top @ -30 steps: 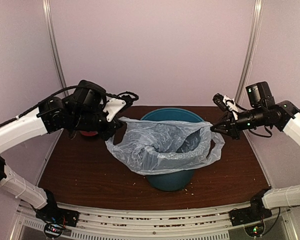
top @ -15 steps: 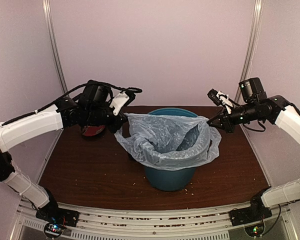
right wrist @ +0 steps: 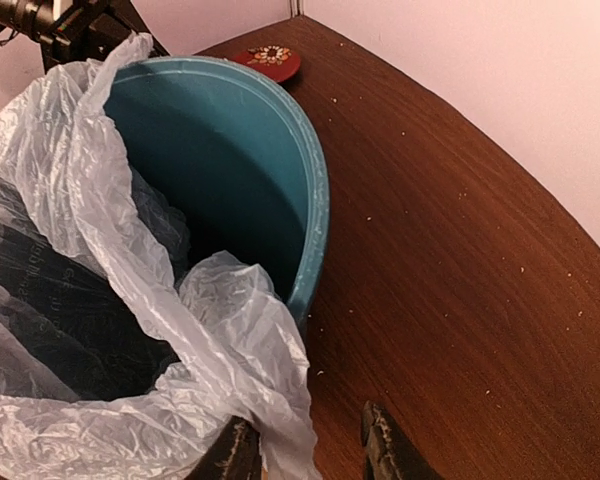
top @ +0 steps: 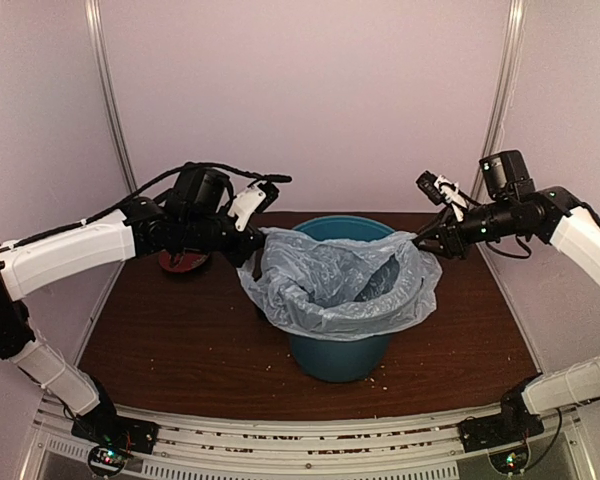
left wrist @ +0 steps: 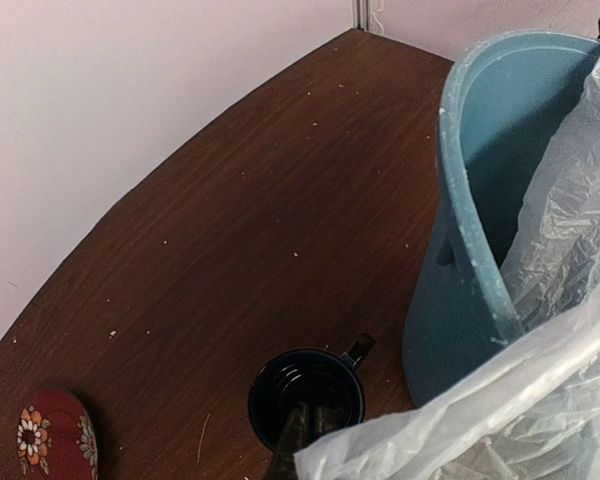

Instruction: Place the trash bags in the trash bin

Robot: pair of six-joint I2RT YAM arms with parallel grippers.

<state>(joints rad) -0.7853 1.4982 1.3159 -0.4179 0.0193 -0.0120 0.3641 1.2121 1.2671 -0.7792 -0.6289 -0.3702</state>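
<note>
The teal trash bin (top: 340, 355) stands mid-table. The pale translucent trash bag (top: 330, 285) is spread open over its mouth, draped outside the near rim and sagging inside. My left gripper (top: 255, 243) is at the bin's left rim, shut on the bag's left edge; in the left wrist view its fingers (left wrist: 302, 440) pinch the bag (left wrist: 540, 400) above a dark mug. My right gripper (top: 420, 243) is at the right rim. In the right wrist view it (right wrist: 310, 450) stands open, with the bag (right wrist: 100, 300) hanging against its left finger beside the bin (right wrist: 230, 150).
A small dark blue mug (left wrist: 305, 395) stands on the table just left of the bin (left wrist: 460, 300), under my left gripper. A red flowered dish (top: 185, 262) lies at the back left and also shows in the right wrist view (right wrist: 270, 58). Pale walls close in the table.
Both grippers moved inward and toward the back of the bin. The bag, stretched wide and low in front a second ago, now sits gathered over the bin's rim.
</note>
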